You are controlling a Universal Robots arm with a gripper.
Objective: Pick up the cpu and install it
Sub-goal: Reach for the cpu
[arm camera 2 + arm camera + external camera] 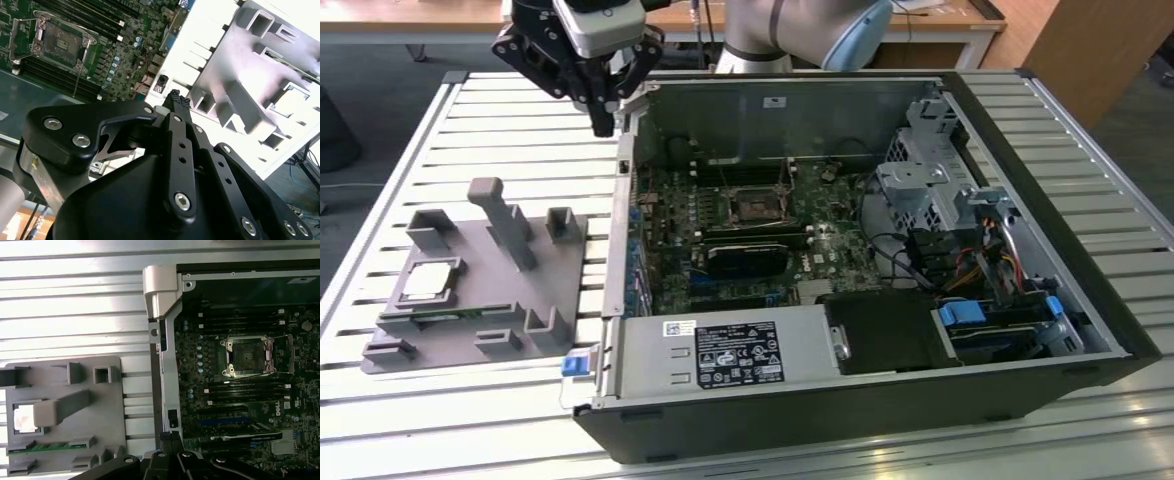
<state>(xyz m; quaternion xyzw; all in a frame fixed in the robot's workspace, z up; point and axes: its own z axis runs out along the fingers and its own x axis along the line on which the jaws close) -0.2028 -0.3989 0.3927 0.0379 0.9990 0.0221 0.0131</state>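
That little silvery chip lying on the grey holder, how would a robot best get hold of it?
Probably from straight above, pinching two opposite edges of the cpu. It lies flat and thin in a recess of the grey holder, so only its rim offers a hold. I'd choose the edges clear of the tall post beside it.

The exterior view looked slantwise down over the whole tabletop (400,150) and open computer case (854,410). Both wrist views (past the pincer (170,436)) sat nearer, sharing the socket (247,356) and grey tray (65,390).
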